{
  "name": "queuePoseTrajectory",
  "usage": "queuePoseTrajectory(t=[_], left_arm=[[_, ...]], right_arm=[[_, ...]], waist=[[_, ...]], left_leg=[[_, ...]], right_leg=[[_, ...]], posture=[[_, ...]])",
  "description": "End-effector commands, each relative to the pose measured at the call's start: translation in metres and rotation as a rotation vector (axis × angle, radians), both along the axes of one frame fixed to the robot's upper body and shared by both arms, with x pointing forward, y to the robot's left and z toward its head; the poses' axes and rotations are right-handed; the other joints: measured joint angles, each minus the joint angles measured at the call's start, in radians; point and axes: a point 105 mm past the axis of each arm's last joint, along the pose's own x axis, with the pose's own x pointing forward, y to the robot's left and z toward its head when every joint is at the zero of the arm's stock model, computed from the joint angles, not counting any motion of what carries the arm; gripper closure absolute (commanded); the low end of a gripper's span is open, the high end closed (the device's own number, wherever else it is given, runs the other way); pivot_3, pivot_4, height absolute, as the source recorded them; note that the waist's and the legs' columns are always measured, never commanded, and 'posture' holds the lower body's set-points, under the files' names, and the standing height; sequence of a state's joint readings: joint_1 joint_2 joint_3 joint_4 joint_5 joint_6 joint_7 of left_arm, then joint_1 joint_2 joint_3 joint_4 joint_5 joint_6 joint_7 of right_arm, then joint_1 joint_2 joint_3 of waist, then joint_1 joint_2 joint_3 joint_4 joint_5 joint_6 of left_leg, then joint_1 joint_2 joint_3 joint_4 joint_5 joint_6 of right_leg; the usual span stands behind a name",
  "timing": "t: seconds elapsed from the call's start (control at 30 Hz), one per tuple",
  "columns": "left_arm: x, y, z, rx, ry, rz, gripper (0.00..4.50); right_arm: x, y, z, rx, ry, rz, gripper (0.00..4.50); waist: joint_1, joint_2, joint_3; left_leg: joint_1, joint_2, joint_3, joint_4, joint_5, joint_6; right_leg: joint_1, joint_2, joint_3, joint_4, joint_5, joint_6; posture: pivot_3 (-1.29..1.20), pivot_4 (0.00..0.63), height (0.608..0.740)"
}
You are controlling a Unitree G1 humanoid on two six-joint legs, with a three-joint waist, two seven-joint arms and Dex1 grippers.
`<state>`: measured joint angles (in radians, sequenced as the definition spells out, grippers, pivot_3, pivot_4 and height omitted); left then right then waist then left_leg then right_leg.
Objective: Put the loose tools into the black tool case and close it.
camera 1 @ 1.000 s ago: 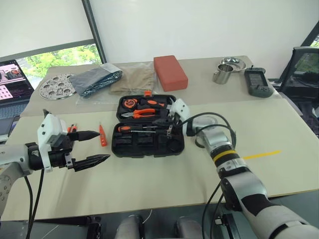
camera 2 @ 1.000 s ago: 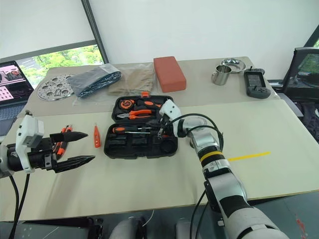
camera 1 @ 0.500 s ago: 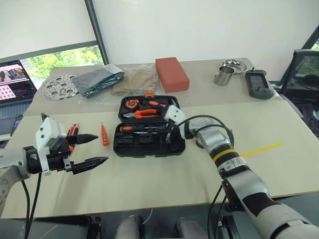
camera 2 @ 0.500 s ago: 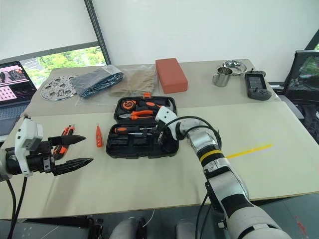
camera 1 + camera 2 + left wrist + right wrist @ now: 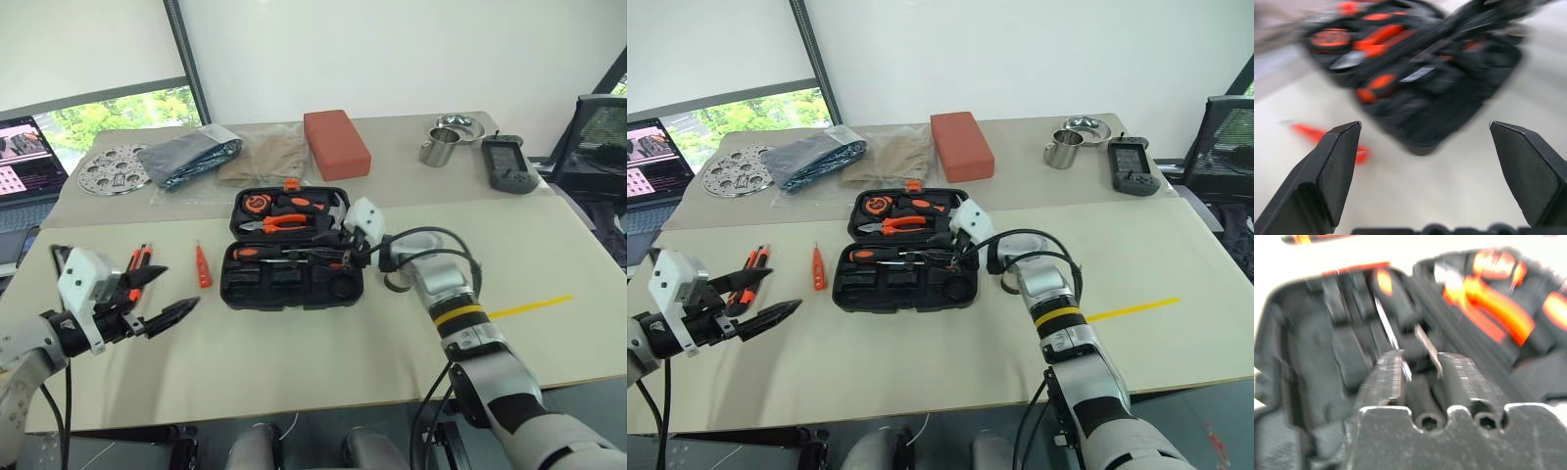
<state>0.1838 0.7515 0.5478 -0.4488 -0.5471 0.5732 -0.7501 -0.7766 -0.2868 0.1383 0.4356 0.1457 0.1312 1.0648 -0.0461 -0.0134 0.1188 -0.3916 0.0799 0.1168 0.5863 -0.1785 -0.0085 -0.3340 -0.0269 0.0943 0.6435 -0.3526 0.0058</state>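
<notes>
The black tool case (image 5: 257, 291) lies open in the middle of the table. An orange-handled screwdriver (image 5: 263, 253) rests in its near half. My right gripper (image 5: 345, 257) hovers over that half's right end, pointing left, its fingers (image 5: 1388, 374) apart with nothing between them. A small orange screwdriver (image 5: 202, 266) lies on the table left of the case. Further left, the orange-and-black utility knife (image 5: 749, 269) is partly hidden behind my left gripper (image 5: 176, 289), which is wide open, empty and pointing toward the case.
The case's far half holds orange-handled pliers (image 5: 284, 222) and a tape measure (image 5: 256, 204). On the back table are a red-orange block (image 5: 335, 143), a metal cup (image 5: 435, 147), a black device (image 5: 507, 162), a grey bag (image 5: 191, 157) and a perforated disc (image 5: 111, 168). A laptop (image 5: 24, 157) stands far left.
My right gripper has opened and risen slightly over the case. My left gripper has dropped and shifted left, turning toward the case, still open.
</notes>
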Motion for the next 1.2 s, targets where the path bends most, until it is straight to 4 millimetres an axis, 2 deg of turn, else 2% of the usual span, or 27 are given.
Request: queuePoseTrajectory(t=[0.03,0.13,0.3,0.5,0.57,0.63,0.77,1.03,1.13,1.2], left_arm=[[0.012,0.039,0.009,0.049,-0.119,0.307,0.00],[0.017,0.040,-0.007,0.053,-0.092,0.370,0.00],[0.043,0.019,-0.024,-0.007,-0.067,0.421,0.00],[0.076,-0.013,-0.034,-0.075,-0.039,0.504,0.00],[0.083,-0.016,-0.040,-0.080,-0.017,0.534,0.00],[0.088,-0.018,-0.044,-0.078,-0.001,0.562,0.00],[0.099,-0.033,-0.061,-0.068,0.076,0.572,0.00],[0.105,-0.050,-0.092,-0.092,0.209,0.607,0.00],[0.105,-0.048,-0.094,-0.113,0.218,0.634,0.65],[0.104,-0.045,-0.094,-0.114,0.216,0.651,1.38]], right_arm=[[-0.024,0.001,0.033,0.094,-0.041,0.098,1.01],[-0.038,-0.001,0.036,0.093,-0.039,0.106,0.06],[-0.045,-0.014,0.032,0.054,-0.065,0.048,0.06],[-0.057,-0.032,0.035,0.046,-0.068,-0.002,0.06],[-0.060,-0.038,0.034,0.036,-0.070,-0.024,0.06],[-0.063,-0.042,0.034,0.032,-0.069,-0.044,0.06],[-0.067,-0.054,0.036,0.023,-0.067,-0.081,0.06],[-0.068,-0.062,0.043,0.021,-0.075,-0.110,0.06],[-0.069,-0.061,0.043,0.026,-0.073,-0.113,0.00],[-0.069,-0.061,0.043,0.030,-0.072,-0.114,0.00]], waist=[[0.003,0.000,0.000],[0.003,0.000,0.000],[0.015,-0.001,0.000],[0.031,-0.001,0.000],[0.028,-0.001,0.000],[0.028,-0.002,0.000],[0.031,-0.002,0.000],[0.037,-0.002,0.000],[0.039,-0.002,0.000],[0.037,-0.002,0.000]], left_leg=[[0.000,0.000,0.000,0.000,0.000,0.000],[0.000,0.001,-0.001,0.000,0.000,0.000],[0.000,-0.001,0.000,0.001,0.000,0.000],[-0.002,-0.003,0.000,0.003,0.000,0.001],[-0.002,-0.003,0.000,0.003,0.000,0.001],[-0.002,-0.003,0.000,0.002,0.000,0.000],[-0.001,-0.003,-0.001,0.002,0.001,-0.001],[0.000,-0.004,-0.001,0.003,0.001,-0.001],[0.002,-0.005,-0.002,0.004,0.001,-0.001],[0.003,-0.006,-0.002,0.004,0.001,-0.001]], right_leg=[[0.000,0.000,0.000,0.000,0.000,0.000],[0.000,0.000,0.000,0.000,0.000,0.000],[0.001,-0.001,0.000,0.000,0.000,0.000],[0.001,0.002,0.000,0.000,0.001,0.001],[0.000,0.003,0.001,-0.001,0.001,0.001],[0.001,0.004,0.001,-0.001,0.001,0.001],[0.001,0.005,0.001,-0.001,0.001,0.001],[0.003,0.004,0.001,-0.001,0.001,0.002],[0.006,0.003,0.000,-0.002,0.001,0.002],[0.007,0.003,0.000,-0.002,0.001,0.003]], posture=[[0.00,0.150,0.740],[0.00,0.150,0.740],[0.00,0.150,0.740],[0.00,0.150,0.740],[0.00,0.150,0.740],[0.00,0.150,0.740],[0.00,0.150,0.740],[0.00,0.150,0.740],[0.00,0.150,0.740],[0.00,0.150,0.740]])
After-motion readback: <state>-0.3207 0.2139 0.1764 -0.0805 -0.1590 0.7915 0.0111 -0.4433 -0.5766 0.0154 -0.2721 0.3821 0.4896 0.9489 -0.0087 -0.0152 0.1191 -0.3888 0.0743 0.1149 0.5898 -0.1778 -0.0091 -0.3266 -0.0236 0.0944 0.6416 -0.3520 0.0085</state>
